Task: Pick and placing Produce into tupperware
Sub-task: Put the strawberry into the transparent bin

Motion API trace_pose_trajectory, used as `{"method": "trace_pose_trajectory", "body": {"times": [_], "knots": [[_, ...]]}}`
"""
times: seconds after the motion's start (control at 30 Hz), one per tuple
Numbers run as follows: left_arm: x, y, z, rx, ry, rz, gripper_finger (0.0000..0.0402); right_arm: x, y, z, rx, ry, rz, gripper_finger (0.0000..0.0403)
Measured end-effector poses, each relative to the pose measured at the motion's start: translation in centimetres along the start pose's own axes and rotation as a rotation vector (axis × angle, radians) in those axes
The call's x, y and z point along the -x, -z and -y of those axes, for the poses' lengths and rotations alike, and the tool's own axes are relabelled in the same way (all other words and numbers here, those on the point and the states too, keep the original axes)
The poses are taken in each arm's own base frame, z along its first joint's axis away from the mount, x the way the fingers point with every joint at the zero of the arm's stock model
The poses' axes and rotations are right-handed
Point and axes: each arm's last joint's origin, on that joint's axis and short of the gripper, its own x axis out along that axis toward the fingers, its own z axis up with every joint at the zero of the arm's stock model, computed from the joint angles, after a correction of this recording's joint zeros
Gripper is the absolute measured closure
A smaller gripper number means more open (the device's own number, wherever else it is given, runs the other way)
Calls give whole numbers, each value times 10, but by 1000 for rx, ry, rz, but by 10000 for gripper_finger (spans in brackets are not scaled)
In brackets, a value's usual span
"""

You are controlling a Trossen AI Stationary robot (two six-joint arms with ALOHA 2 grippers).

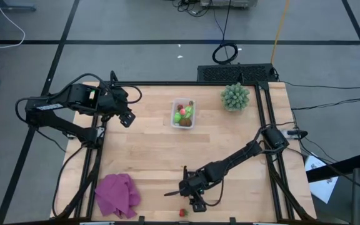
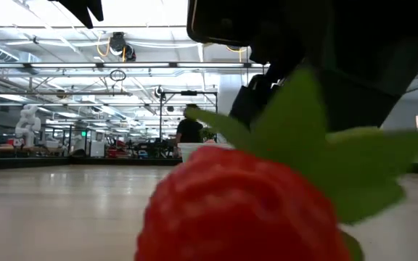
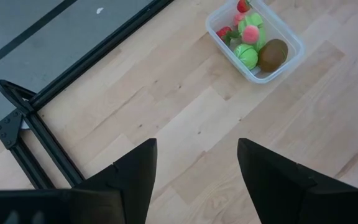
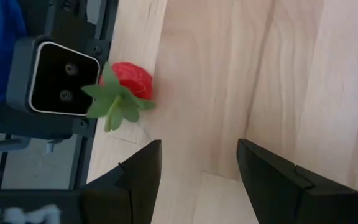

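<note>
Produce, loose item: one red strawberry (image 1: 182, 212) with green leaves, lying on the table (image 1: 149, 156) at its near edge, just in front of the low camera (image 4: 58, 78) mounted there. My right gripper (image 1: 194, 201) hangs low over the wood just beside it, fingers parted to a middling gap with nothing between them; the berry lies outside the gap, not touched.

Produce, stowed: light green pieces (image 3: 247, 55), some with pink patches, one brown kiwi-like piece (image 3: 272, 54) and small red strawberries (image 3: 224, 32), all inside the tupperware (image 1: 183, 114).

Tupperware: clear, rectangular, rounded corners, standing upright toward the table's far edge, near its middle.

Left gripper (image 1: 125, 117): mine too, raised over the far left part of the table, well apart from the container, fingers parted about halfway and empty.

Other items: spiky pale-green plant (image 1: 235, 96) near the far right corner; purple cloth (image 1: 116, 195), crumpled, at the near left corner.
</note>
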Motion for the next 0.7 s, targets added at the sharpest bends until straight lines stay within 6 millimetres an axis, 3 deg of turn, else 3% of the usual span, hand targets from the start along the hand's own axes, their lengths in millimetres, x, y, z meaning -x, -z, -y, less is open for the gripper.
{"method": "trace_pose_trajectory", "body": {"times": [0.27,0.43,0.7], "knots": [[-1,2,7,-36,15,-17,174,5,1,18,2,44,-61,202],[-7,10,30,-159,64,-84,174,9,-5,31,-16,55,-52,202],[-18,29,72,-317,85,-178,174,10,-6,33,-2,56,-46,202]]}}
